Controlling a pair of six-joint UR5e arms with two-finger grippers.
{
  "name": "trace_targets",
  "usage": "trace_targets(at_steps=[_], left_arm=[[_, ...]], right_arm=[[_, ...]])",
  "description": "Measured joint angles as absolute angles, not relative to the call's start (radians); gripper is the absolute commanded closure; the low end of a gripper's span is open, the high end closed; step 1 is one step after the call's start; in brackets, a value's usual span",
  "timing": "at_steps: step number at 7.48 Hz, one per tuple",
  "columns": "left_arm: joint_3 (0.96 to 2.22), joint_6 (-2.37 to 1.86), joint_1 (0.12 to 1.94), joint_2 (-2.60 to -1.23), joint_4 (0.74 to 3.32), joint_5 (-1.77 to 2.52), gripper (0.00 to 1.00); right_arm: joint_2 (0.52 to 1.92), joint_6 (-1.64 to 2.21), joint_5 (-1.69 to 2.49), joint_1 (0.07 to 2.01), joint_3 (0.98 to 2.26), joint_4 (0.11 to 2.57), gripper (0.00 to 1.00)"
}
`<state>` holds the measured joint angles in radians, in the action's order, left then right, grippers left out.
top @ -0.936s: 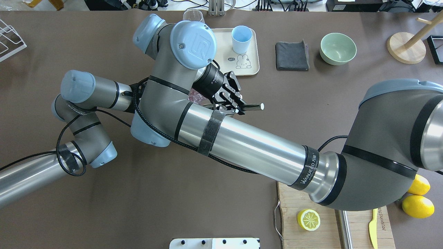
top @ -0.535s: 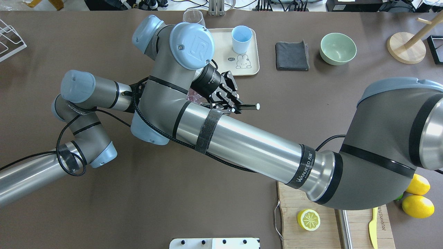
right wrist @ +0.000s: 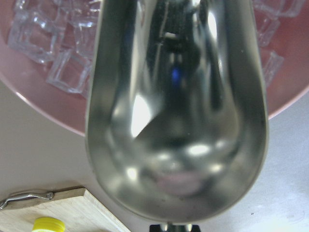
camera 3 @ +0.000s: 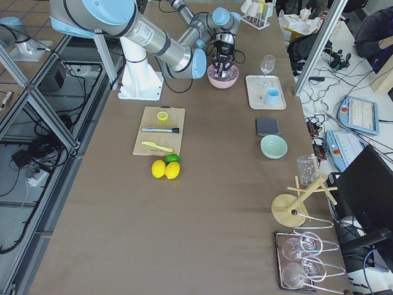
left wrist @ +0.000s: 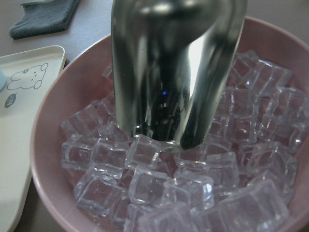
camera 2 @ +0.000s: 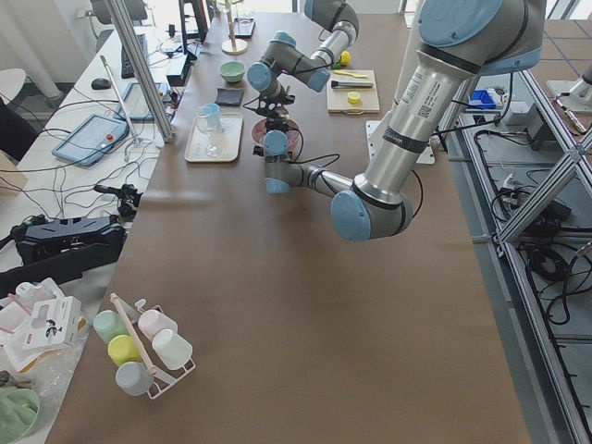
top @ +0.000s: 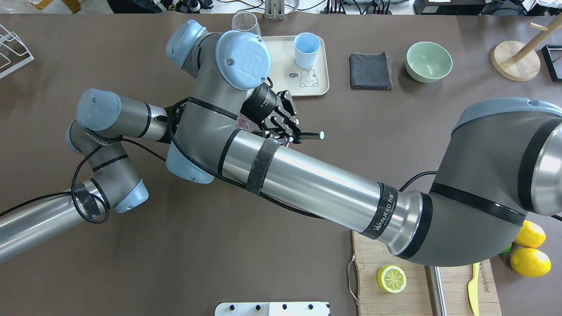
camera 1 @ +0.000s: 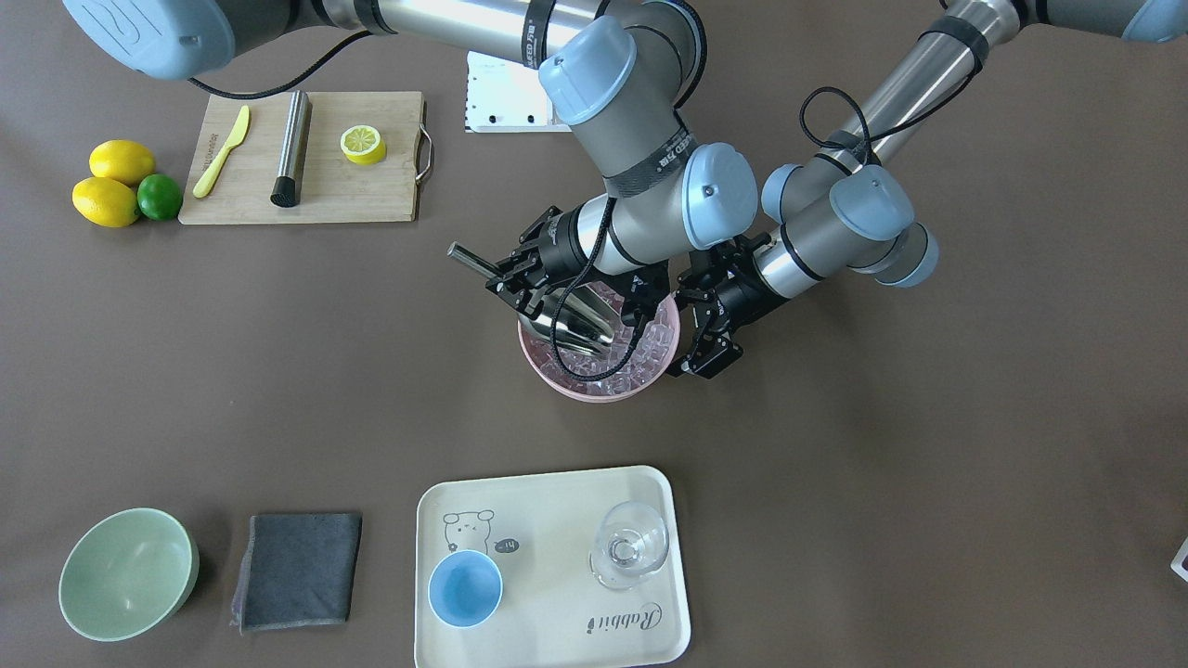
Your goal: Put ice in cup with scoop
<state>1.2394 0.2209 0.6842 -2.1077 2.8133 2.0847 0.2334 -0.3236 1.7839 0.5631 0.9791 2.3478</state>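
Note:
A pink bowl full of ice stands at mid-table. My right gripper is shut on the handle of the steel scoop. The scoop's trough tilts down into the bowl with its lip touching the cubes, and its inside holds no ice. My left gripper stands at the bowl's outer side with its fingers spread; in the overhead view the right arm hides it. The light-blue cup stands on the cream tray, apart from both grippers.
A clear glass shares the tray with the cup. A grey cloth and a green bowl lie beside the tray. A cutting board with a lemon half, steel cylinder and yellow knife sits on the robot's side, with lemons nearby.
My right gripper has shifted the scoop to the left in the overhead view, further over the bowl. The left arm has stayed put.

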Motion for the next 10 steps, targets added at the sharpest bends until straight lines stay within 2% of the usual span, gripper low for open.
trace_targets(at_steps=[10], left_arm=[[1.239,0.221,0.684,-2.105,2.812,2.085,0.03]], right_arm=[[0.294,-0.321,1.814,0.560,1.043,2.237,1.00]])
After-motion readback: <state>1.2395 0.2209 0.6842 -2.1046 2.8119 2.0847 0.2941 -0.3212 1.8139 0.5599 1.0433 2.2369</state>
